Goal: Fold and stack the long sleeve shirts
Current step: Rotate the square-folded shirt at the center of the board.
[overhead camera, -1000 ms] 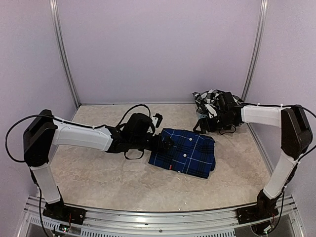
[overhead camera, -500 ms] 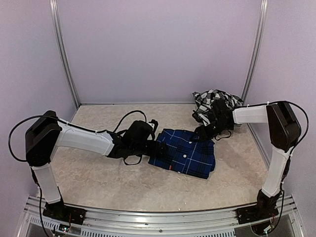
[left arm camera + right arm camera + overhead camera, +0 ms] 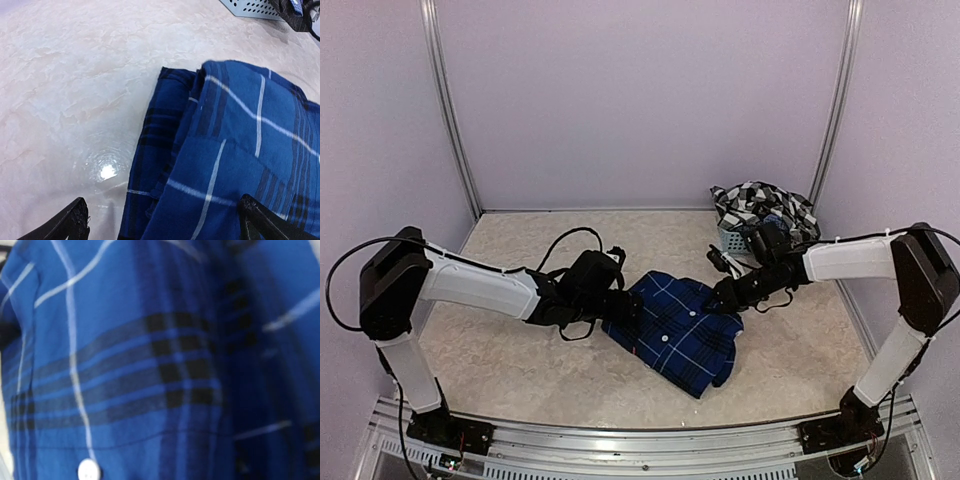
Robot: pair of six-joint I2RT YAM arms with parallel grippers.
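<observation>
On the table (image 3: 510,370): two shirts, one basket (image 3: 730,238).
Navy shirt (image 3: 675,335): one, folded, mid-table.
Checked shirt (image 3: 760,200): one, heaped on the basket, back right.
Left gripper (image 3: 623,310): fingers (image 3: 70,222) spread wide at the navy shirt's left edge.
Right gripper (image 3: 725,297): at its right edge; cannot tell finger spacing.

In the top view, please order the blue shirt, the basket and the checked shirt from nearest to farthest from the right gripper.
From the right gripper:
1. Blue shirt: just under it, in the middle.
2. Basket: behind it, toward the far right corner.
3. Checked shirt: heaped on the basket, a little farther back.
</observation>
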